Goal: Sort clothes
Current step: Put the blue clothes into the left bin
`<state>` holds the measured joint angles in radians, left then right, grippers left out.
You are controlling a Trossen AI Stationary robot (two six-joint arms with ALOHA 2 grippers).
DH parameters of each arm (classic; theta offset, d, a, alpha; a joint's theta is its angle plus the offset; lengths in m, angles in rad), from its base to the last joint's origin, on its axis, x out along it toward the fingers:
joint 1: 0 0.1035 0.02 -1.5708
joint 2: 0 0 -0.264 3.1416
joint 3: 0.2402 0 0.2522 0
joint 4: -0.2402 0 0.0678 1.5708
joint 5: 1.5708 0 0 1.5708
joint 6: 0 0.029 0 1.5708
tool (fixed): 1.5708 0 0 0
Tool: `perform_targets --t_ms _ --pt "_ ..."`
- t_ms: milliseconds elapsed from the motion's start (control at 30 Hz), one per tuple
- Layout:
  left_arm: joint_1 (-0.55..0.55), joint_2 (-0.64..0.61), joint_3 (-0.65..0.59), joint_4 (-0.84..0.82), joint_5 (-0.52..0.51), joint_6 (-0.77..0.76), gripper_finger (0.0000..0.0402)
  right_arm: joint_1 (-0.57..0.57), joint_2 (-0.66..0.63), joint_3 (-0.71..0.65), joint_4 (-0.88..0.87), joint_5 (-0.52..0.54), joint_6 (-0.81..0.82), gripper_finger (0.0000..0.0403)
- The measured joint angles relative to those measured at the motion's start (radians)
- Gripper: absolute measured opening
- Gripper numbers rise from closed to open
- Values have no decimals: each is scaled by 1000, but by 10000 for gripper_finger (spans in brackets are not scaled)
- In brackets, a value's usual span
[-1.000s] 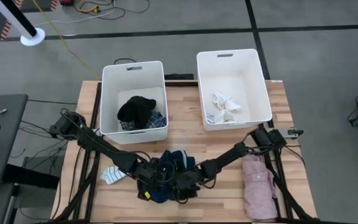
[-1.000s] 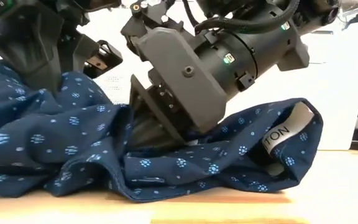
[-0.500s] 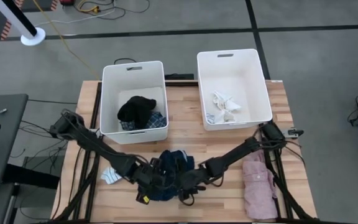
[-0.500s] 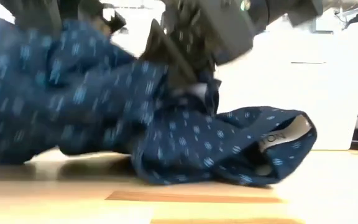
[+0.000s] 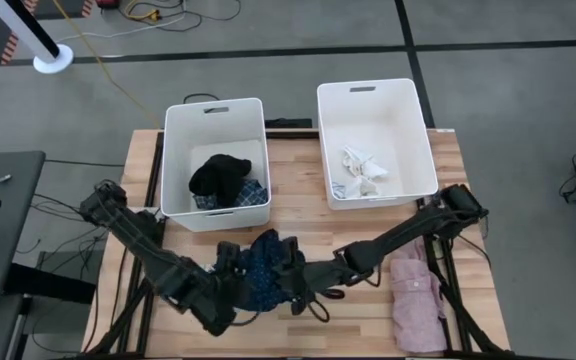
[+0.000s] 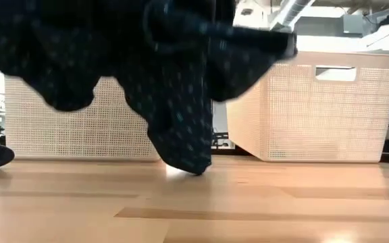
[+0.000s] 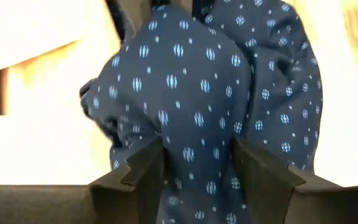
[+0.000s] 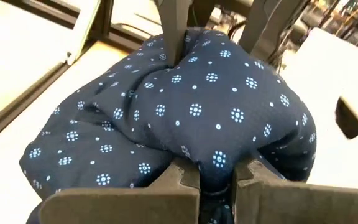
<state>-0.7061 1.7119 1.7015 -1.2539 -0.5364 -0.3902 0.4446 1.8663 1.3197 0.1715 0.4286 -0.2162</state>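
The navy patterned garment (image 5: 264, 268) hangs bunched between my two grippers over the table's near middle. In the low view it (image 6: 181, 101) droops in folds; its lowest tip (image 6: 189, 169) is close to the tabletop, and I cannot tell whether it touches. My left gripper (image 5: 240, 280) is partly open and opening at its left side, my right gripper (image 5: 290, 280) is shut on its right side. A black garment (image 5: 218, 176) and a blue plaid one (image 5: 250, 196) lie in the left bin. A white one (image 5: 360, 170) lies in the right bin. A pale pink garment (image 5: 416, 296) lies flat at the near right. My left gripper has a thick bunch of the navy cloth (image 7: 197, 168) between its two fingers (image 7: 143, 171), several layers deep. The fingers slant down from the table's left. The cloth bulges out past the fingertips and hangs below. My right gripper pinches a narrow fold of the same garment (image 8: 216, 163) between its fingers (image 8: 184, 177), coming from the table's right, almost level. The cloth swells up beyond the fingertips and sags slack between the two grippers.
Two white bins stand side by side at the far half of the table, the left bin (image 5: 178, 150) and the right bin (image 5: 423, 140); in the low view their walls (image 6: 316, 115) rise behind the hanging cloth. Bare wood (image 5: 298, 215) lies between bins and grippers.
Both grippers have gone up, taking the navy garment with them. It lay heaped on the table a second ago; now it hangs from them in folds, nearly or wholly off the wood. The right arm has straightened toward the table's left.
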Motion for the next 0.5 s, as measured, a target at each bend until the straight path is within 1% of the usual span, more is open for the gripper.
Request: perform_targets --t_ms 167,300,400,500 --pt "-54 0 77 -129 -77 -105 187 -1 -43 1 0 0 -55 25" --pt "-101 0 137 -251 -125 -219 188 -3 -75 2 3 0 -98 25" --pt "-136 0 172 -317 -141 -301 189 -11 -98 2 5 0 -129 25" --pt "-172 -12 178 -322 -130 -339 189 -17 -127 2 11 1 -159 25"
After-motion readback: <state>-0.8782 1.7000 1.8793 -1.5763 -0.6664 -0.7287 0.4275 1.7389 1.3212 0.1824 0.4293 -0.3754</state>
